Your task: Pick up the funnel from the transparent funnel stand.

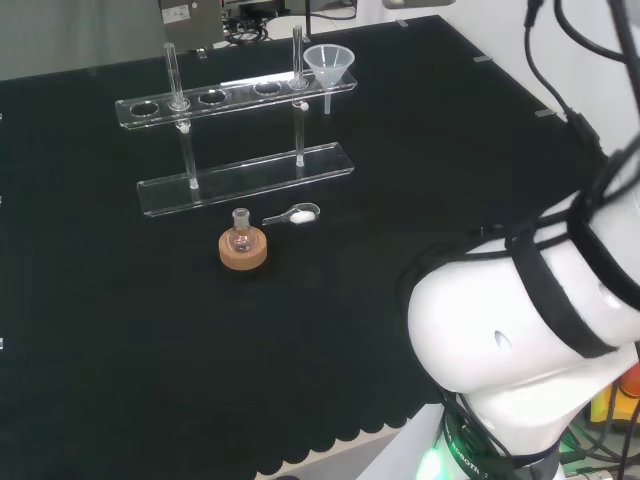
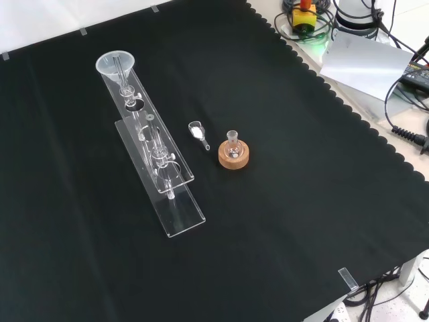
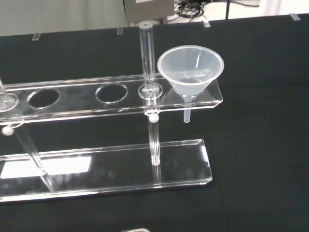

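Sitting in the end hole of the transparent funnel stand's [image 1: 245, 180] upper shelf, the funnel [image 1: 329, 63] is resting upright at the right end of the rack in the head view, which is the far end in the front view [image 2: 115, 65]. Its stem is hanging down through the shelf, clear of the base plate below, as the wrist view [image 3: 190, 70] is showing close up. Other holes along the shelf are standing open to its left in the head view. Nearer the camera in that view, a small flask [image 1: 241, 233] is standing on a cork ring [image 1: 243, 250], and a small clear scoop [image 1: 296, 214] holding something white is lying just beside it. Whether the hand is open or curled I cannot tell.
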